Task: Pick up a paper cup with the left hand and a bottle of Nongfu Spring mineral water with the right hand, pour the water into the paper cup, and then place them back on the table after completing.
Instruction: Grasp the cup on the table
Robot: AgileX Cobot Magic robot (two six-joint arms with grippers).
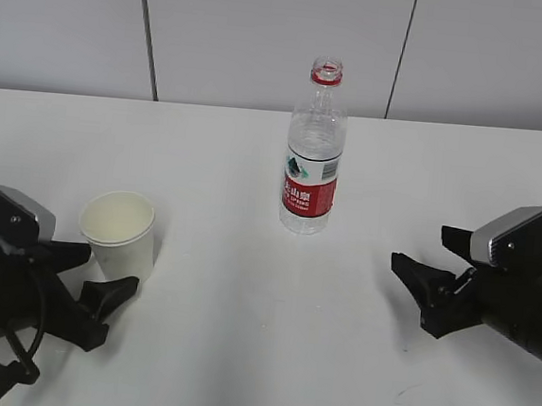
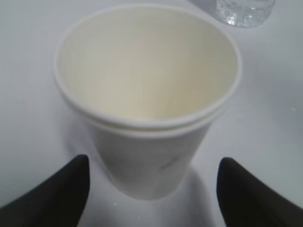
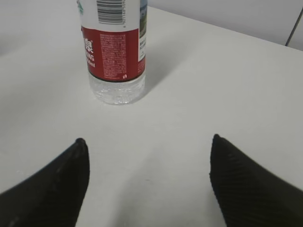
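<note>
If you squeeze too hard, the light paper cup near the table's left edge crumples or tips. Both claws, left hand and right hand, are spread wide; the bottle stands mid-table, uncapped.

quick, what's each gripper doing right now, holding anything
Left gripper: open, holding nothing, next to the paper cup.
Right gripper: open, holding nothing, apart from the water bottle.
</note>
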